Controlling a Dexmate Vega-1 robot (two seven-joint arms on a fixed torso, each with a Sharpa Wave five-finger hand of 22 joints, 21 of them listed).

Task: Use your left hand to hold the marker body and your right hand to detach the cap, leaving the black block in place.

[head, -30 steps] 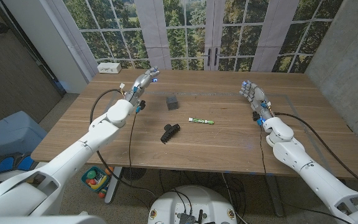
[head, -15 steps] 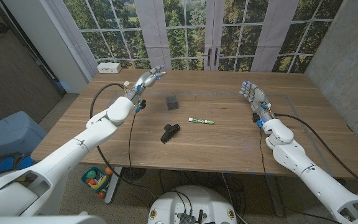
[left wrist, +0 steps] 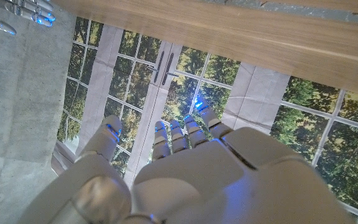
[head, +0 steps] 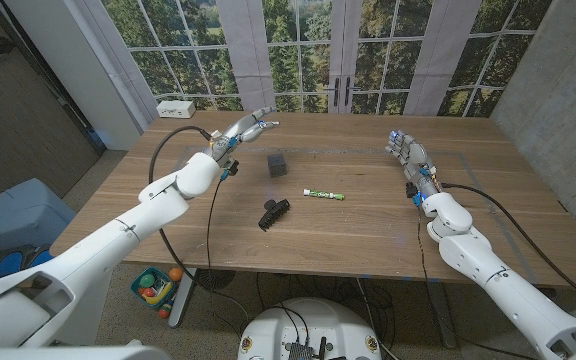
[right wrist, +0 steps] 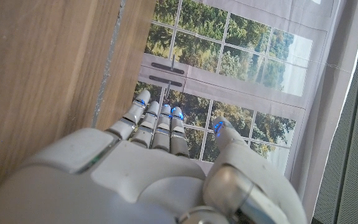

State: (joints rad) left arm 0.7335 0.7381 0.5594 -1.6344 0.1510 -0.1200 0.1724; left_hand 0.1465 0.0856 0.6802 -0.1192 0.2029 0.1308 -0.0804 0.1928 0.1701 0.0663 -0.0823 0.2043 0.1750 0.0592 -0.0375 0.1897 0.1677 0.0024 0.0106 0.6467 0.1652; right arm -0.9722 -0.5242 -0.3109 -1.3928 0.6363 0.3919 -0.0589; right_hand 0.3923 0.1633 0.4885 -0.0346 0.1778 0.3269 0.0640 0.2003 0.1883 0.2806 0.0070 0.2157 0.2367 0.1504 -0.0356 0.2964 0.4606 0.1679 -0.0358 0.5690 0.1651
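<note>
The left hand has swung inward over the table's far side, empty with fingers spread, while the right hand (also empty, fingers apart) waits well right of the green-capped marker, lying crosswise near the black block.

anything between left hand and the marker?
In the head view, the black block sits roughly between the left hand and the marker, slightly off the direct line. Otherwise bare wooden table between them.
</note>
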